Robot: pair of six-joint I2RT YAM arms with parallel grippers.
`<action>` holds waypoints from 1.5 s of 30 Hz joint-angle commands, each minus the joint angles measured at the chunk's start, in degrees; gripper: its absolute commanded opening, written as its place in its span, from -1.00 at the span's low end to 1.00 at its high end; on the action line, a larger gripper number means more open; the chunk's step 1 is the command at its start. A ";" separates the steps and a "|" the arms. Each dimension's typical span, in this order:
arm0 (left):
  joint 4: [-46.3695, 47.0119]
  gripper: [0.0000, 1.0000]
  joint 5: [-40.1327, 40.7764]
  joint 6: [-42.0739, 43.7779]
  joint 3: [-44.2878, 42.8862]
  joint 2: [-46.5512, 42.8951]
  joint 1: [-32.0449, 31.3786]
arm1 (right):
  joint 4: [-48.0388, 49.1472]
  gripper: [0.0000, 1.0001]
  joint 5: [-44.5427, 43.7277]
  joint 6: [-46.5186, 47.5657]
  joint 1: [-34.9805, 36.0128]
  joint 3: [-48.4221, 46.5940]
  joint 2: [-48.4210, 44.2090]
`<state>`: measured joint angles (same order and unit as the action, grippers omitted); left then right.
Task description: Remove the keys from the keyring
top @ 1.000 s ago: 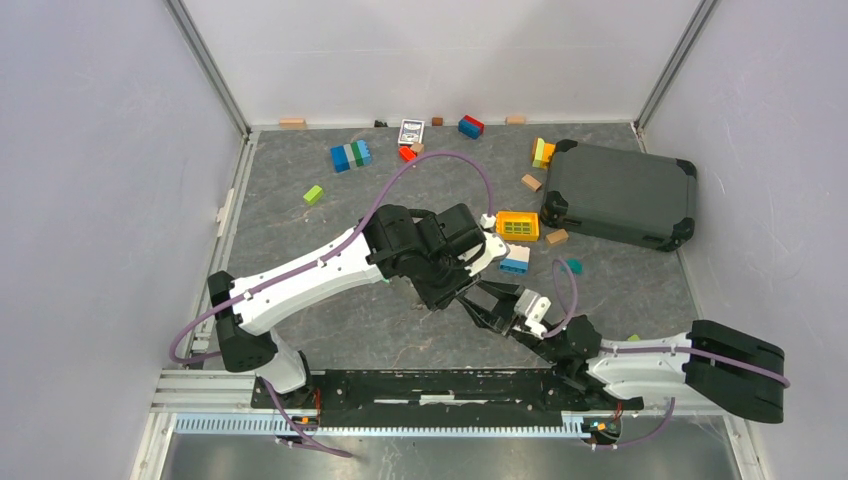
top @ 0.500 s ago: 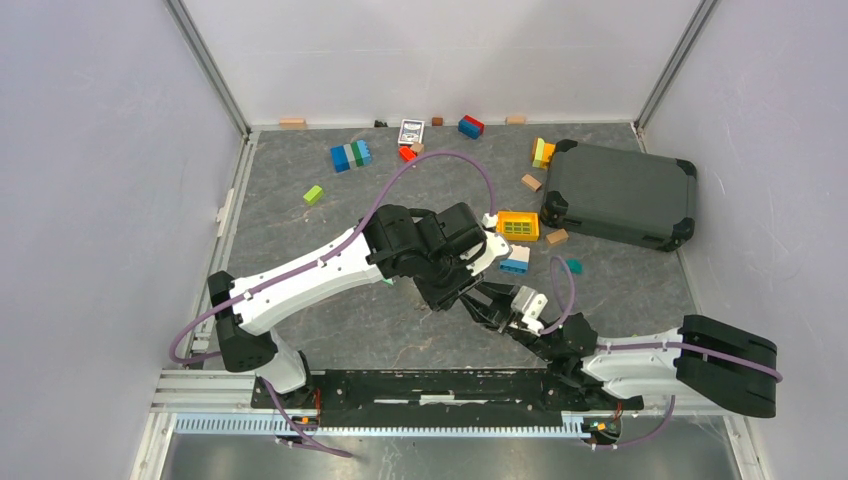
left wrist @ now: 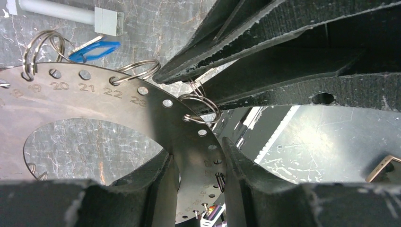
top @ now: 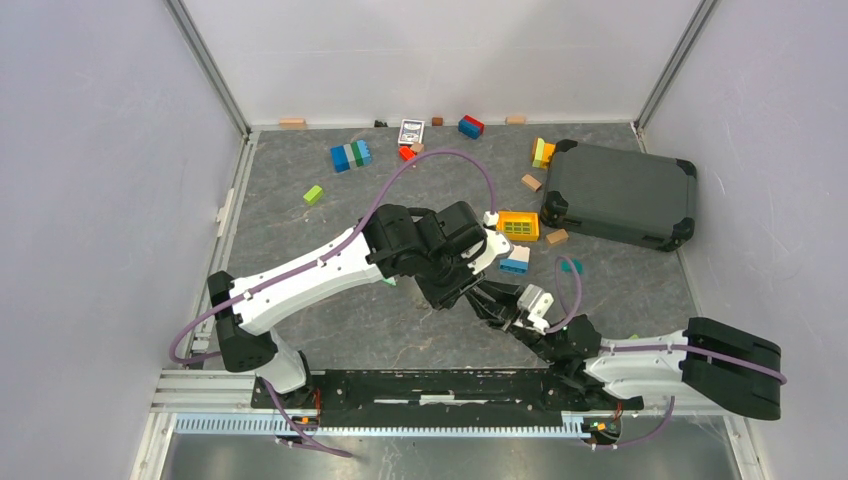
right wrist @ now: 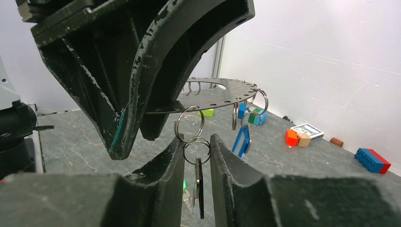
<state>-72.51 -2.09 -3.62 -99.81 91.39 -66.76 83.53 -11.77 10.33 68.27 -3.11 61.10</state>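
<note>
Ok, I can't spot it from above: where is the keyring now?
Right wrist view, centre: the keyring hangs inside the right claw, below a ring threaded through the perforated metal plate.

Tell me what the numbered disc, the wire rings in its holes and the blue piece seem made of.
Numbered disc: probably steel sheet, matt grey, with stamped numbers and punched holes.
Wire rings: polished silver metal wire, coiled double, showing bright glints.
Blue piece: likely plastic, judging by its even saturated colour and soft gloss, though coated metal is possible.
</note>
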 commanded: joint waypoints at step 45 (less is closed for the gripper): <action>25.78 -0.15 -7.49 0.72 19.11 -15.43 0.28 | -61.10 -1.00 6.74 1.56 0.38 -19.78 -27.07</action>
<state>-56.53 -6.17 -3.64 -84.60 80.58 -66.11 40.38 -8.05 11.09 68.53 -13.34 35.94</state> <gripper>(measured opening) 0.416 0.015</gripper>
